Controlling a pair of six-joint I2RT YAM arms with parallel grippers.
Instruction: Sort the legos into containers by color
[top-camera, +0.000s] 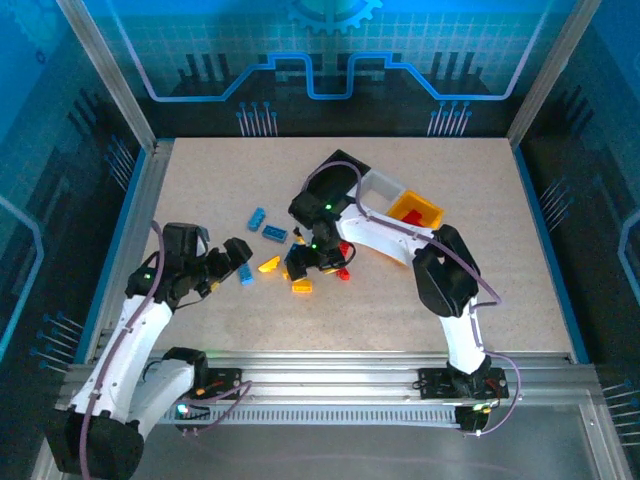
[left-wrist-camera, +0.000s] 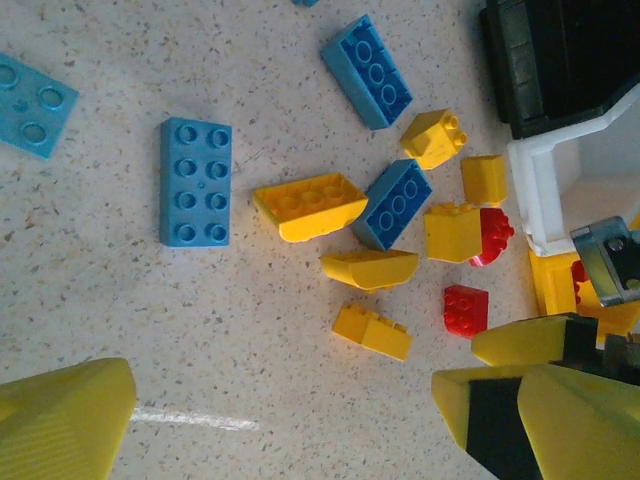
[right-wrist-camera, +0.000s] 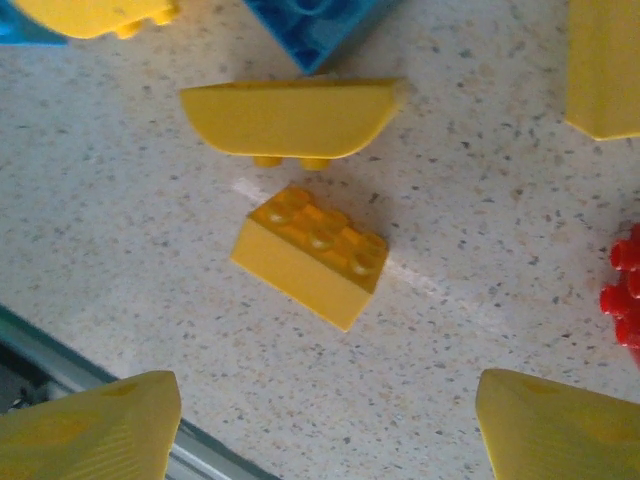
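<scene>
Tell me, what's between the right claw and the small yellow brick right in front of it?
Nothing. In the right wrist view, bare speckled table runs from the open right claw to the small yellow brick.

Tabletop (top-camera: 360, 320): pale beige, finely speckled board; the grain is clear in the left wrist view (left-wrist-camera: 150, 330) and the right wrist view (right-wrist-camera: 130, 270).
White streak (left-wrist-camera: 195, 418): thin pale mark on the board; a similar one runs diagonally in the right wrist view (right-wrist-camera: 440, 285).
Blue edge strip (top-camera: 118, 240): borders the board on its left side, with a matching one on the right (top-camera: 548, 240).
Corner posts (top-camera: 105, 70): bare aluminium, slanting up from the two far corners.
Back panel (top-camera: 330, 50): blue, gridded, with a gear emblem (top-camera: 333, 12) top centre above a stepped light-blue outline.
Front rail (top-camera: 340, 365): aluminium extrusion along the near edge.
Slotted strip (top-camera: 340, 412): runs parallel, just nearer than the rail.
</scene>
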